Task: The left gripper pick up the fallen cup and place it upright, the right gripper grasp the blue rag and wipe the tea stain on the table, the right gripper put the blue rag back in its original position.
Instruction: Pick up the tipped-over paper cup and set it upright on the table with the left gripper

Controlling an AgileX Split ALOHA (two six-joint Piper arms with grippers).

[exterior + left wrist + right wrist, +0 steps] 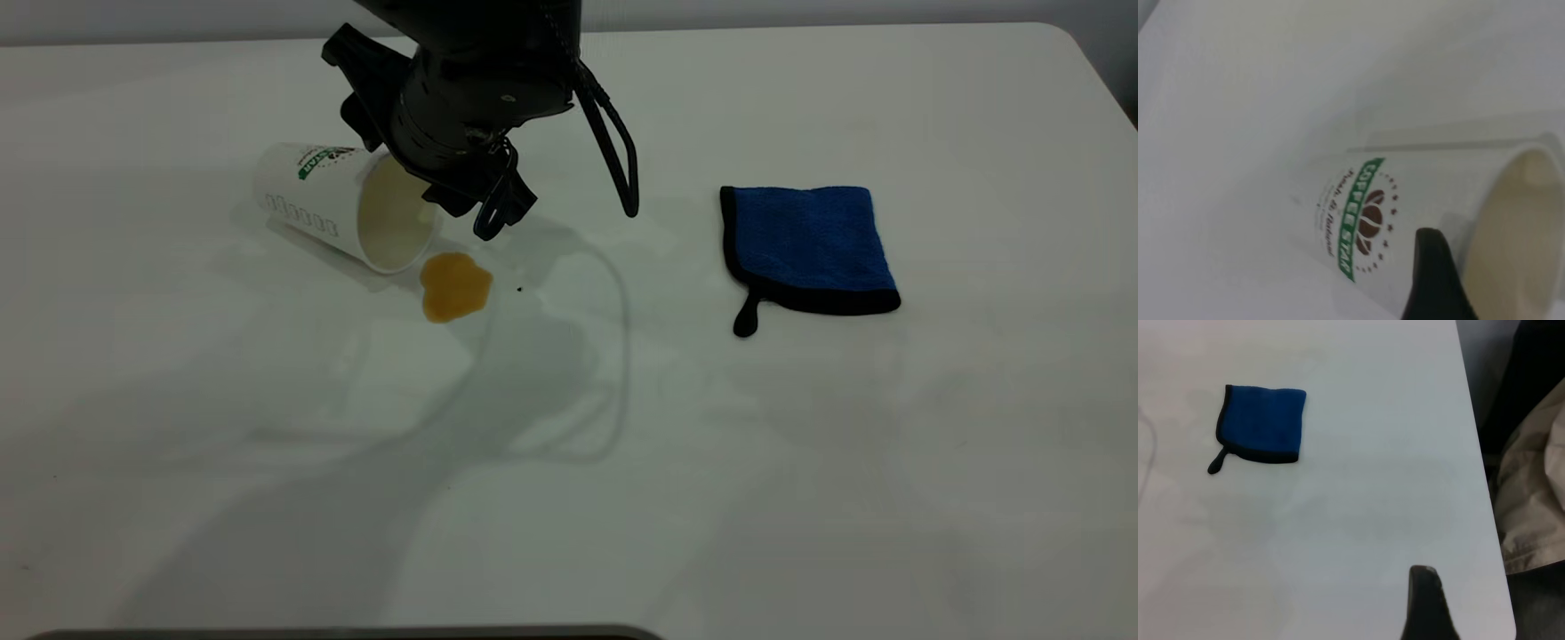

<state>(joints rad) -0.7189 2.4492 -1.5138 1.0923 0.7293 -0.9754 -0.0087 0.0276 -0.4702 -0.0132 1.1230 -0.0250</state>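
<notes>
the fallen cup was found lying on its side on the table, toward the far left part of the bench, its mouth turned toward the tea stain just beside the rim. the left gripper was held low over the cup's mouth; its jaws were open, not closed on the rim. the blue rag was laid flat well apart, toward the right edge. only one fingertip of the right gripper was seen, near the right edge, so its jaws could not be judged.
</notes>
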